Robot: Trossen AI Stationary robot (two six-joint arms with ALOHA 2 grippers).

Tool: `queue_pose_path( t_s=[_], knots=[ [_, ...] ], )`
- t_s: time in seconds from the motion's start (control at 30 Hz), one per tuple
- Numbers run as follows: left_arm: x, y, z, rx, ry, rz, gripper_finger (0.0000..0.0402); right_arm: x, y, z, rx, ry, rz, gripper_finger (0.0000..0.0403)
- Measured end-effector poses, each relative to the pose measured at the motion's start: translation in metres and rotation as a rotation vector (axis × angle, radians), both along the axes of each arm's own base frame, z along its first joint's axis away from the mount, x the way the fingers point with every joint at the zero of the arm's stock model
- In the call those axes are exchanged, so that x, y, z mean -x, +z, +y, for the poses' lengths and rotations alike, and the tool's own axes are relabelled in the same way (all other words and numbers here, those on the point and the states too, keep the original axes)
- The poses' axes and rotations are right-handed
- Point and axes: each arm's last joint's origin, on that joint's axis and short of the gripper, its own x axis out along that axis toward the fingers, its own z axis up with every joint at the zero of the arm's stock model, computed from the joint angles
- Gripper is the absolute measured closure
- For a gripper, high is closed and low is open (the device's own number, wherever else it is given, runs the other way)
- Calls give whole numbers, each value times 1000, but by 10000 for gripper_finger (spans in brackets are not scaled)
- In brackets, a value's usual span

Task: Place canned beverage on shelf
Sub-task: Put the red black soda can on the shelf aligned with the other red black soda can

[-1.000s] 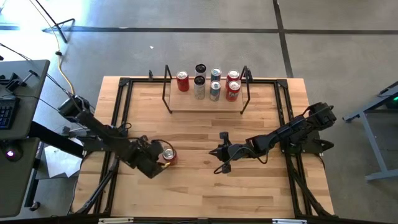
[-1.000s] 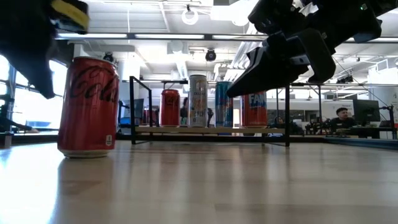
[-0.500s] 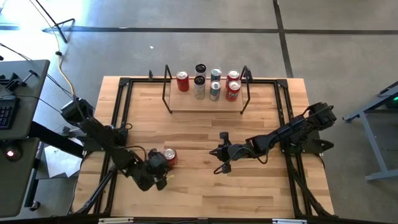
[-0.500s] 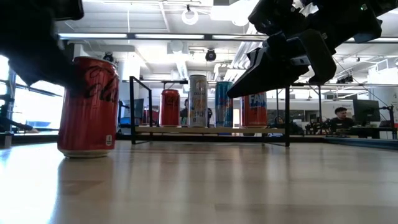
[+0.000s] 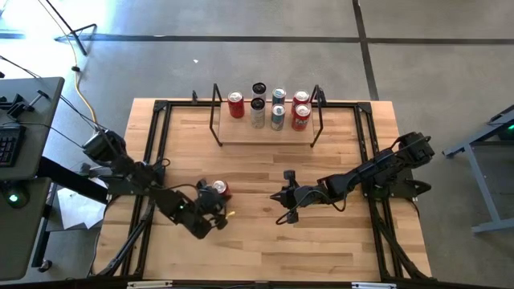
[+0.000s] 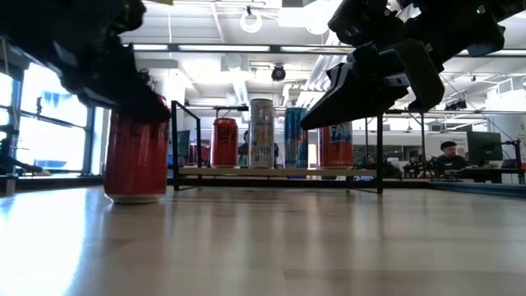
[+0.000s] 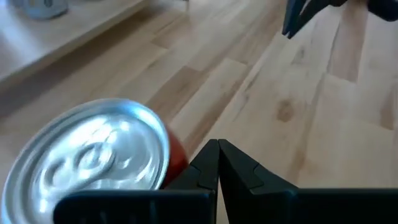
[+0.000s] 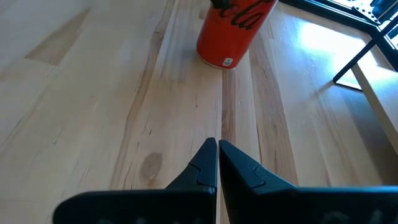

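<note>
- The red can stands upright on the surface, its long axis vertical and its silver lid facing up, in the left half and nearer the front edge than the back one.
- In the left wrist view the lid sits just beside the tips of the left end effector, off to one side of them rather than between them; whether the arm's body touches the can I cannot tell.
- The left end effector has its fingers pressed together, holding nothing, and lies just toward the front edge from the can, so it is by far the nearer arm.
- The right end effector waits near the middle of the surface with its fingers also together and empty; the can stands well apart from it, toward the left edge.
- The shelf runs along the back edge with other cans standing on it, well apart from the red can.
- My judgement: the fingers must part and be brought level with the can's side, one on each flank, before any lift toward the back edge.
</note>
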Motion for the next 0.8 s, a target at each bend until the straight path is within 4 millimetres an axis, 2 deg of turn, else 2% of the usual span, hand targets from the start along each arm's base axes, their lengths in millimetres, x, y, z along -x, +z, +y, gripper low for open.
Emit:
queue_pose_path(
  t_s=[0.13, 0.23, 0.37, 0.5, 0.63, 0.8],
  knots=[
    [-10, 8, 3, -30, -94, 37, 401, 0, 0, 0, 0, 0, 1, 403],
    [-16, 29, -1, -26, -190, 39, 401, 0, 0, 0, 1, 0, 1, 403],
    [-12, 62, -10, -36, -321, 59, 401, 0, 0, 0, 1, 0, 2, 403],
    [0, 87, -14, -39, -369, 79, 398, 0, 0, 0, 1, 0, 2, 403],
    [9, 96, -14, -66, -388, 110, 363, 0, 0, 0, 1, 0, 2, 403],
    [19, 97, -8, 0, -312, 149, 277, 0, 0, 0, 1, 0, 2, 403]
  ],
)
